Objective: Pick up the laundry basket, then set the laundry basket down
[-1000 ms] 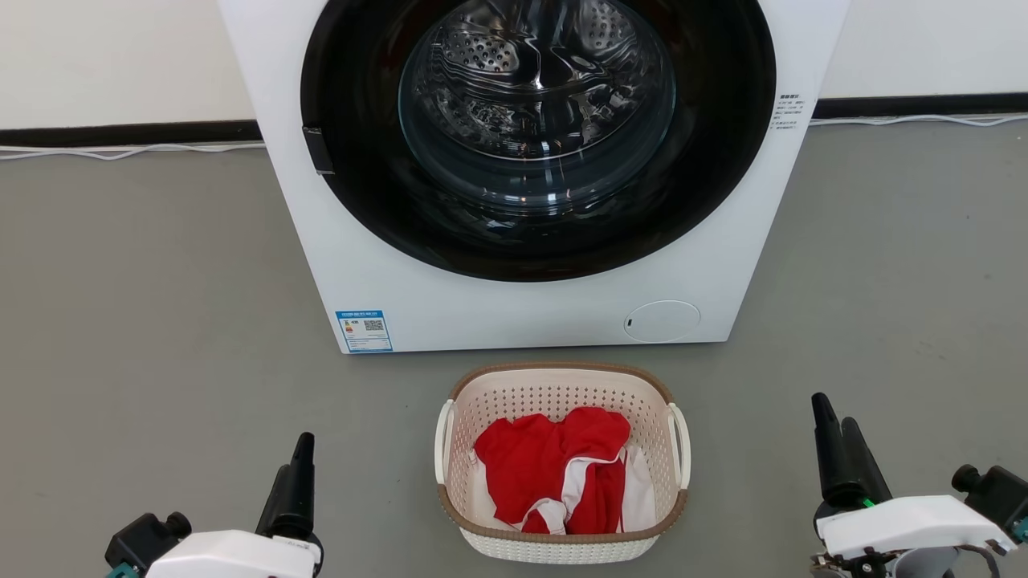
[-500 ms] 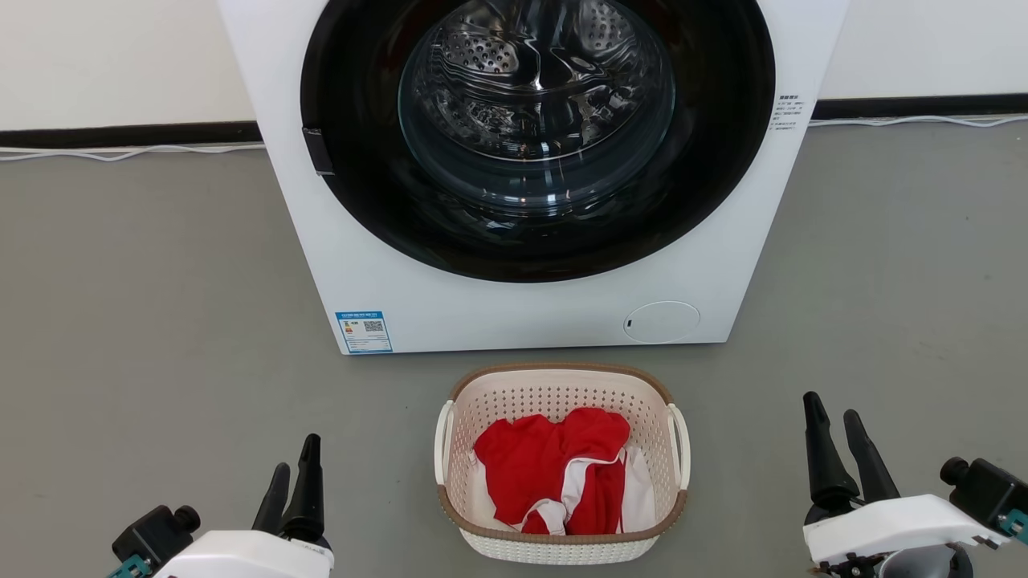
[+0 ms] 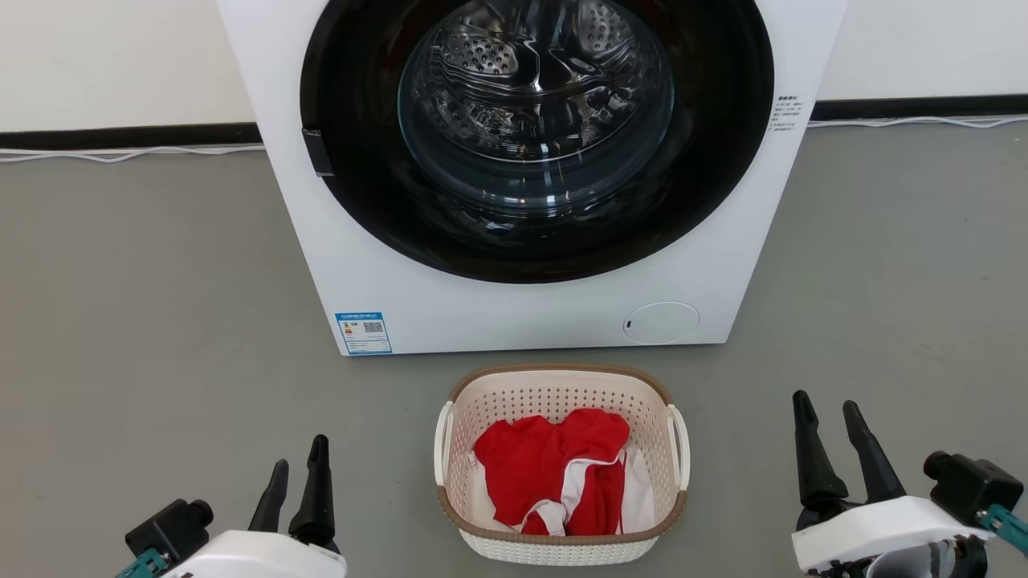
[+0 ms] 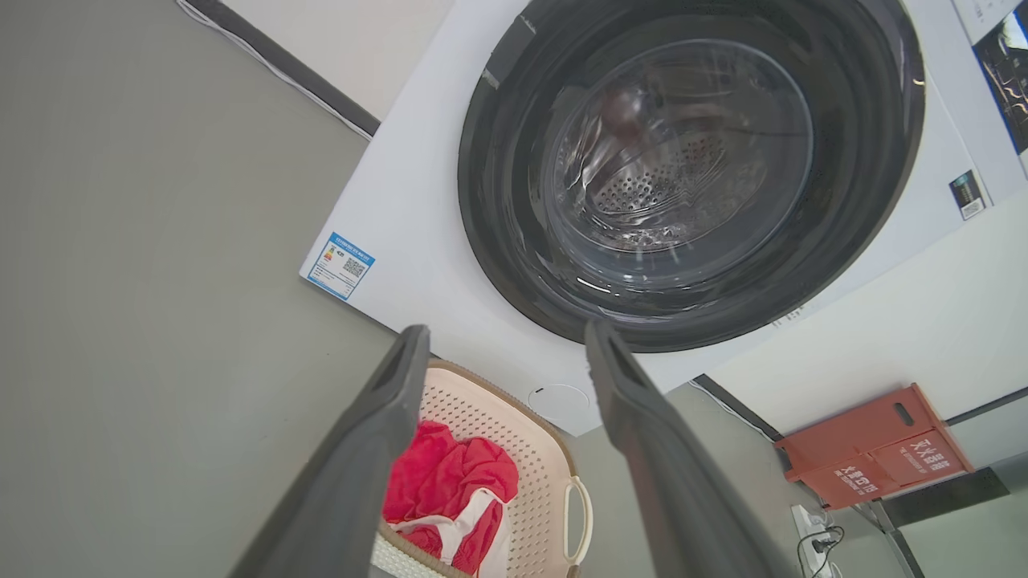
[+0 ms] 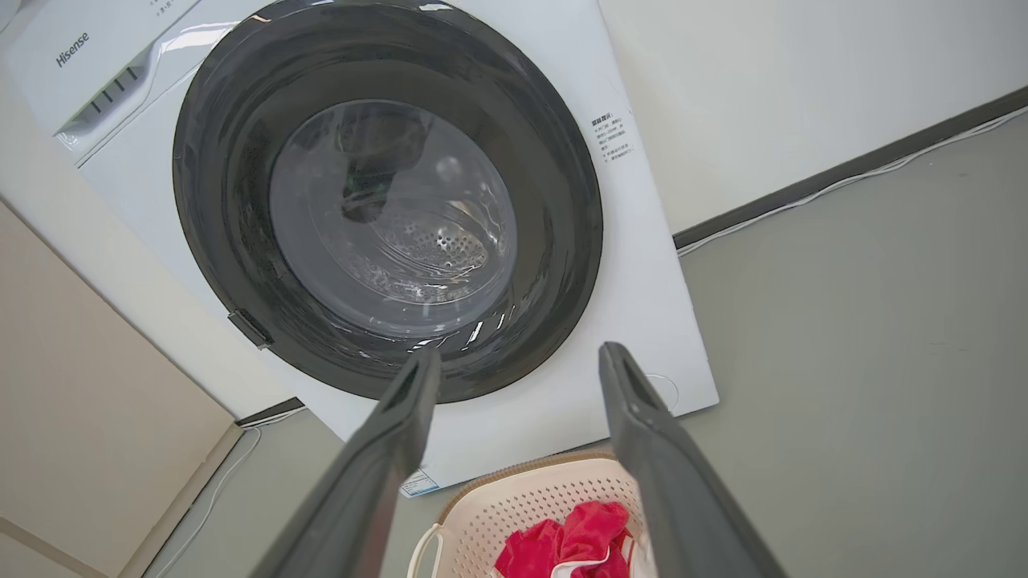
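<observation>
Left gripper point(image 3: 299, 456): high at the near left over bare floor point(image 3: 161, 321), well apart from the basket. Jaws fully open, holding nothing, judged readied for the left handle point(image 3: 440, 441).

Laundry basket point(image 3: 554, 397): upright on the floor, just in front of the washer point(image 3: 514, 313) and midway between the two arms. A red and white garment point(image 3: 554, 470) lies inside. Not yet lifted. The central placing is judged to suit a two-arm lift, one handle per side.

Right gripper point(image 3: 826, 401): near right, clear of the right handle point(image 3: 681, 445). Jaws also fully open, empty. Both grippers point forward, and each must likely turn inward before closing.
</observation>
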